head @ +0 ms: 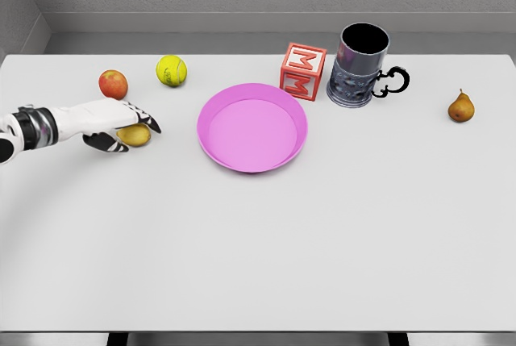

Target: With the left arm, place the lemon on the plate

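Though half-hidden, lemon (135,135) under robot hand (121,124).

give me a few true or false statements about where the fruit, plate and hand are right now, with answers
1. The lemon lies on the table under the left hand, left of the pink plate. True.
2. The pink plate already holds the lemon. False: the plate holds nothing.
3. The pear sits far right, apart from everything else. True.
4. The red apple is to the right of the tennis ball. False: it is to the ball's left.
5. The dark mug lies tipped on its side. False: it stands upright beside the red letter block.
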Available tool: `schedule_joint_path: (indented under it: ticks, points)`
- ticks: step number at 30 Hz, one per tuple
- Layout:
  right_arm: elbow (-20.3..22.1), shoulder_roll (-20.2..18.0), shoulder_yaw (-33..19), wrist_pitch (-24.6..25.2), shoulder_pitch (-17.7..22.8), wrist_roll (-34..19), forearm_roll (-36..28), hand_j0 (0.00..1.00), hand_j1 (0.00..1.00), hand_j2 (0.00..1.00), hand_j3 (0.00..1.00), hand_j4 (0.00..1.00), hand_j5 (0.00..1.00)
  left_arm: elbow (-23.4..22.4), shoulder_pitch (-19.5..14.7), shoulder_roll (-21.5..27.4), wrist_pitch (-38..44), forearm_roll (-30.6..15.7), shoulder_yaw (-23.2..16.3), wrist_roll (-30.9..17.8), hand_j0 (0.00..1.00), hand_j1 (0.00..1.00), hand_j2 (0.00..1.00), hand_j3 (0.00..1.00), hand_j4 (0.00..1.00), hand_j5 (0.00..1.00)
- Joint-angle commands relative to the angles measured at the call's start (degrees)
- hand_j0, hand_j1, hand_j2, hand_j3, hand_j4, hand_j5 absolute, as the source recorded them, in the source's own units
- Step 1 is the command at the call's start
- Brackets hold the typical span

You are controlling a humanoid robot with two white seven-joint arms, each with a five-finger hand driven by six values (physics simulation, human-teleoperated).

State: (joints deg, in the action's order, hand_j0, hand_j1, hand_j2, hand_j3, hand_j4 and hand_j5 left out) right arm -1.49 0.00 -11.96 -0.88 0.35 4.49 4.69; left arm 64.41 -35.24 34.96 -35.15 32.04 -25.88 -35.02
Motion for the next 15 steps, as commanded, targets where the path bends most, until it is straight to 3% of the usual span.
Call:
schedule_joint_path:
  ticks: [1, 2, 3, 10, 15]
  points:
    - [-0.01, 0.00, 0.01, 0.00, 0.00, 0.00, 0.06, 1.00, 1.00, 1.00, 1.00, 1.00, 1.00, 0.01, 0.00, -0.07, 0.15, -0.31, 0.04, 0.02, 0.73, 0.73, 0.73, 0.73, 0.73, 0.73]
    - [-0.01, 0.00, 0.01, 0.00, 0.00, 0.00, -0.03, 1.00, 1.00, 1.00, 1.00, 1.00, 1.00, 0.01, 0.00, -0.07, 0.15, -0.31, -0.05, 0.02, 0.73, 0.73, 0.73, 0.73, 0.73, 0.73]
    - [-0.01, 0.00, -0.08, 0.00, 0.00, -0.09, -0.03, 1.00, 1.00, 1.00, 1.00, 1.00, 1.00, 0.01, 0.00, -0.07, 0.15, -0.31, -0.05, 0.02, 0.63, 0.63, 0.63, 0.63, 0.63, 0.63]
    - [-0.01, 0.00, 0.01, 0.00, 0.00, 0.00, 0.06, 1.00, 1.00, 1.00, 1.00, 1.00, 1.00, 0.01, 0.00, 0.02, 0.15, -0.31, -0.05, 0.02, 0.47, 0.47, 0.47, 0.47, 0.47, 0.47]
    - [-0.01, 0.00, 0.01, 0.00, 0.00, 0.00, -0.03, 1.00, 1.00, 1.00, 1.00, 1.00, 1.00, 0.01, 0.00, 0.10, 0.15, -0.31, -0.05, 0.02, 0.43, 0.43, 0.43, 0.43, 0.43, 0.43]
